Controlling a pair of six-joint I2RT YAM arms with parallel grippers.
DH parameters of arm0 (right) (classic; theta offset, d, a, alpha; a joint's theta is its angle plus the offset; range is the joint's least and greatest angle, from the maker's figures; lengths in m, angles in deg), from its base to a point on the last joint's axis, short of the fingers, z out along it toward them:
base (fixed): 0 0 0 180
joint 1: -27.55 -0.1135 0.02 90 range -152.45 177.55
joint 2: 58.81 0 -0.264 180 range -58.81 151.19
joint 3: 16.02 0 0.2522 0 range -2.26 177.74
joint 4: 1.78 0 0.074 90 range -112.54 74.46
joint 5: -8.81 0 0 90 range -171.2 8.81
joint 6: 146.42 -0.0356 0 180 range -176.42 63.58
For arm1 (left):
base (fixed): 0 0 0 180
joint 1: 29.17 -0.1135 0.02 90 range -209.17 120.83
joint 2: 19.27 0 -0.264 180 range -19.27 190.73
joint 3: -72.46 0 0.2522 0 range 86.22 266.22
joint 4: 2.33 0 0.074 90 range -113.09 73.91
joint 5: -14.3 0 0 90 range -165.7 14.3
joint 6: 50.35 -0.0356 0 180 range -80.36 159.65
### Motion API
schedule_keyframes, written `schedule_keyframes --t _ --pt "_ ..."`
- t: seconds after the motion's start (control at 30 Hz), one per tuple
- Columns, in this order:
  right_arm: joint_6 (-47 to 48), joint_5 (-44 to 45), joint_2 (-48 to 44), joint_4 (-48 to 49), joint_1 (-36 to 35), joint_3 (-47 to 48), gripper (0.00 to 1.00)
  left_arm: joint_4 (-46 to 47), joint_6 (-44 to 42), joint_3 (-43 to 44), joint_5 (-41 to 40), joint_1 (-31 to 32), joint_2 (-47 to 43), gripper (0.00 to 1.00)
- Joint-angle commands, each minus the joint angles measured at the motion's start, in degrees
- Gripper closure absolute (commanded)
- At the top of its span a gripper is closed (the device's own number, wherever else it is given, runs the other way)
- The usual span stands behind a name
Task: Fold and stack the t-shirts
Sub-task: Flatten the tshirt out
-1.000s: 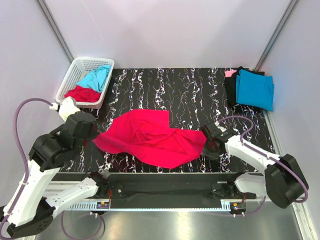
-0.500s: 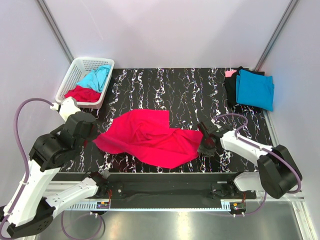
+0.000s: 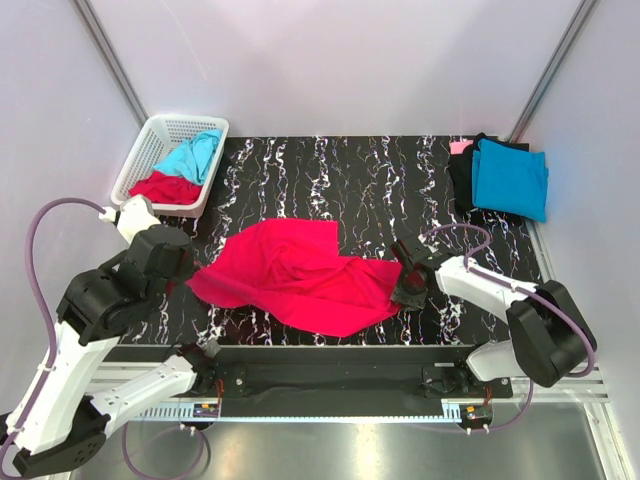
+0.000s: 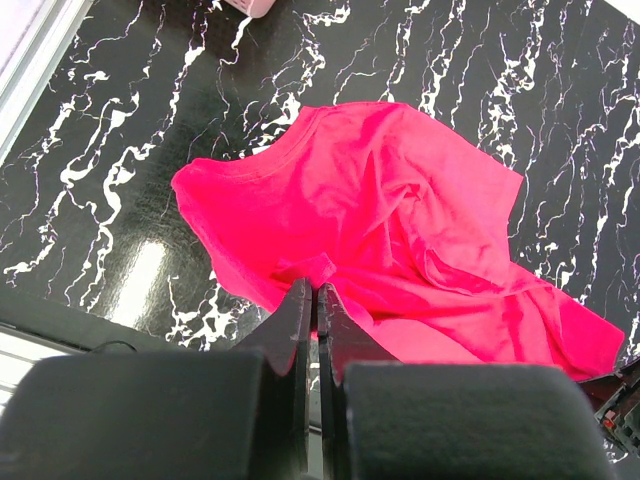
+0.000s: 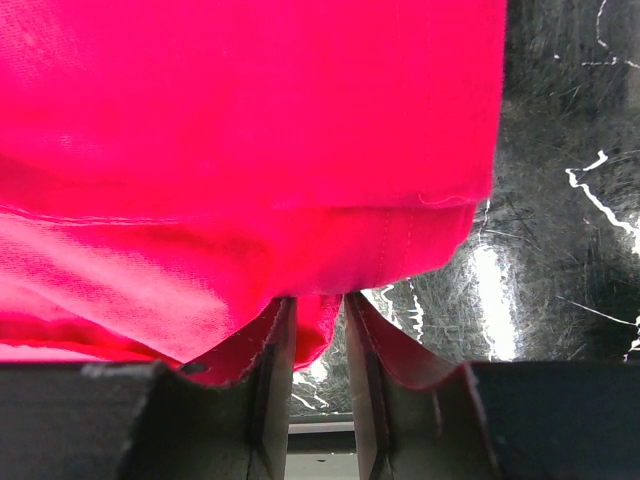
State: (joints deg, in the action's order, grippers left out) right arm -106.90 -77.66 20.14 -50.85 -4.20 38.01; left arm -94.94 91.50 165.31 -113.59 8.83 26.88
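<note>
Red shirt (image 3: pixel 300 275) lies crumpled mid-table, so I've got the right gripper (image 5: pixel 316 335) partly open with a hem fold between its fingers, ready to spread it. Left gripper (image 4: pixel 316 320) is fully shut, empty, high above the table's left side.

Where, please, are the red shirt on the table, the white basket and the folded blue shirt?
Red shirt (image 3: pixel 300 275): top view, its crumpled middle.
White basket (image 3: pixel 143 152): top view, its left wall.
Folded blue shirt (image 3: pixel 510 180): top view, centre of its upper face.

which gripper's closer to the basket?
Left. The left gripper sits just in front of the basket; the right gripper is across the table at the red shirt.
</note>
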Motion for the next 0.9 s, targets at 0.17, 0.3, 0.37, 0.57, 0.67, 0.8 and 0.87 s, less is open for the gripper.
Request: schedule_keyframes --t 0.17,0.3,0.37,0.57,0.67,0.8,0.87 --pt "-0.5 1.3 1.7 -1.0 -1.8 3.1 0.69 -3.3 -0.8 0.0 -0.1 -0.2 -0.4 1.0" --pt "-0.5 1.7 5.8 -1.9 -3.0 3.8 0.83 -3.2 -0.6 0.0 0.0 -0.2 -0.4 1.0" --pt "-0.8 1.9 7.1 -1.9 -3.7 4.4 0.97 -3.2 -0.7 0.1 0.1 -0.2 -0.4 1.0" --pt "-2.7 7.2 7.4 -5.8 -7.3 8.1 1.0 -3.5 -1.0 0.3 0.1 -0.2 -1.2 1.0" --pt "-3.2 11.9 4.2 -14.2 -8.7 12.2 1.0 -3.6 -1.3 0.2 0.5 -0.2 -1.5 1.0" --pt "-4.7 18.9 -4.4 -26.2 -10.9 19.5 1.0 -3.5 -2.8 1.9 1.8 -0.2 -2.1 1.0" --pt "-5.6 22.1 -7.7 -32.2 -11.5 24.0 1.0 -3.2 -4.5 4.1 2.9 -0.2 -2.6 1.0"
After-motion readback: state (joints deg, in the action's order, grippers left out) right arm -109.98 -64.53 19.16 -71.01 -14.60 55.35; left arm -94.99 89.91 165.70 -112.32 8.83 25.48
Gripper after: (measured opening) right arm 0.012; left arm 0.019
